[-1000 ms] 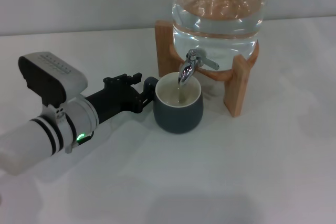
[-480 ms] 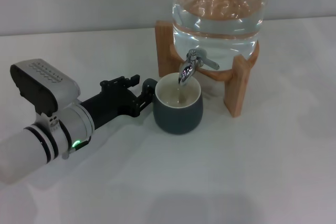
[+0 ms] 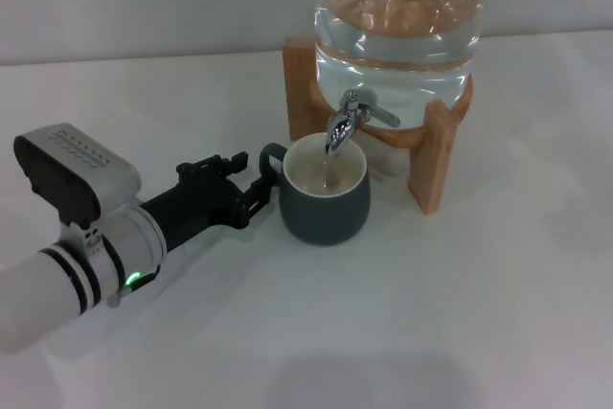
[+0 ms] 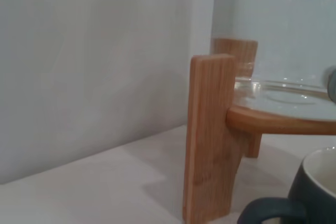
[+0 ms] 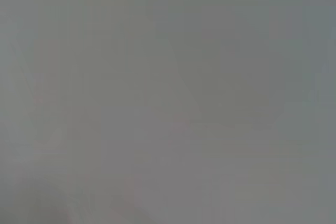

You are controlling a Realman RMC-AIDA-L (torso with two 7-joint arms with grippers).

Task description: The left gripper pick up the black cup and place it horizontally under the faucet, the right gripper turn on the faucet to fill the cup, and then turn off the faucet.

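Note:
The black cup (image 3: pixel 325 201) stands upright on the white table, directly under the faucet (image 3: pixel 345 125), and holds some water. A thin stream seems to run from the spout into it. The faucet sticks out of the clear glass jar (image 3: pixel 397 16), its lever pointing right. My left gripper (image 3: pixel 245 175) is open just left of the cup's handle (image 3: pixel 269 153), apart from it and holding nothing. In the left wrist view the cup (image 4: pixel 316 190) and its handle (image 4: pixel 269 211) show at the edge. My right gripper is not in view.
The jar rests on a wooden stand (image 3: pixel 437 155), whose legs flank the cup; the stand (image 4: pixel 210 135) looms close in the left wrist view. The white table (image 3: pixel 431 313) stretches out in front and to the right. The right wrist view shows only flat grey.
My left gripper has drawn back to the left and down, away from the cup, leaving the handle free. The cup and faucet have not moved.

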